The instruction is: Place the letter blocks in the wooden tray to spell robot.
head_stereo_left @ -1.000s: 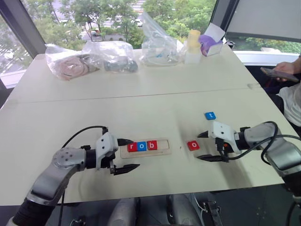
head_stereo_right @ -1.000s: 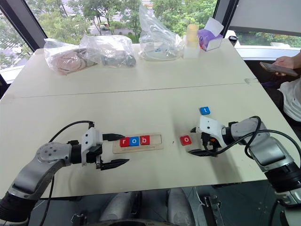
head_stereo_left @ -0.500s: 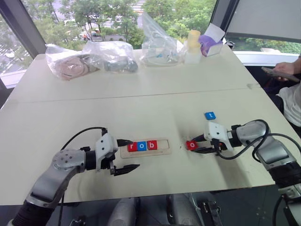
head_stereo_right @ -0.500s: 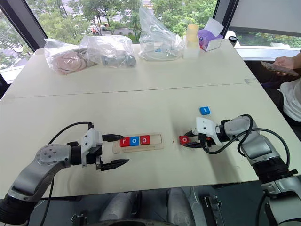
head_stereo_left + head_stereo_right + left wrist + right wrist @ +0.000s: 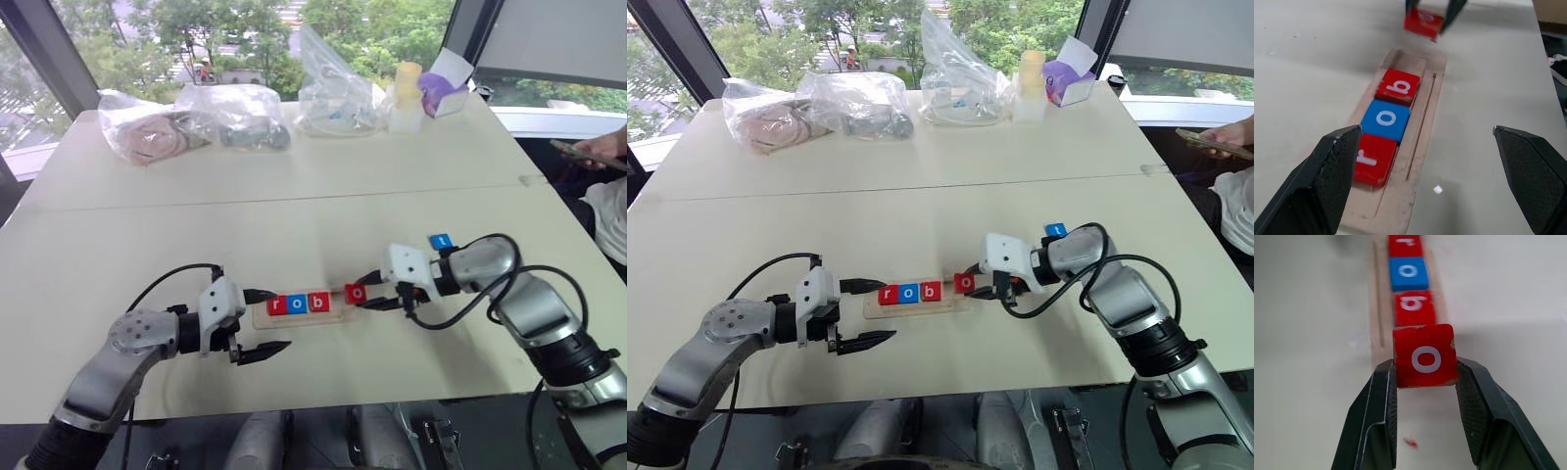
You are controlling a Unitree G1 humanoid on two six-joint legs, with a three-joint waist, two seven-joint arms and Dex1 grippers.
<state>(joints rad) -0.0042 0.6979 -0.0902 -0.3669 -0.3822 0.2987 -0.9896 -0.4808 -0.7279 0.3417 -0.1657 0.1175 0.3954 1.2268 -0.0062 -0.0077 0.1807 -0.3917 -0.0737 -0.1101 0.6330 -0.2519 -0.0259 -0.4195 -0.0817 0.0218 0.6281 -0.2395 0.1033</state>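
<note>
Now right gripper (image 5: 1425, 377) jaws clamping red o block (image 5: 1424, 355) above wooden tray (image 5: 338, 311), left gripper (image 5: 266, 321) jaws wide apart

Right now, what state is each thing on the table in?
Wooden tray: holds r, o, b; one end slot free.
Red o block: gripped, at the tray's end.
Blue t block: loose on the table.
Right tool: shut on the o.
Left tool: open, holding nothing.

**Left wrist: three tiles seated, fourth at tray end**

Wooden tray (image 5: 1425, 161) on the desk (image 5: 1312, 58) holds red r (image 5: 1371, 159), blue o (image 5: 1385, 120), red b (image 5: 1399, 87) touching in a row. Beyond the tray's far end, the right hand (image 5: 1429, 11) pinches a red o tile (image 5: 1423, 22). Left hand (image 5: 1427, 171) fingers spread wide, flanking the tray.
</note>
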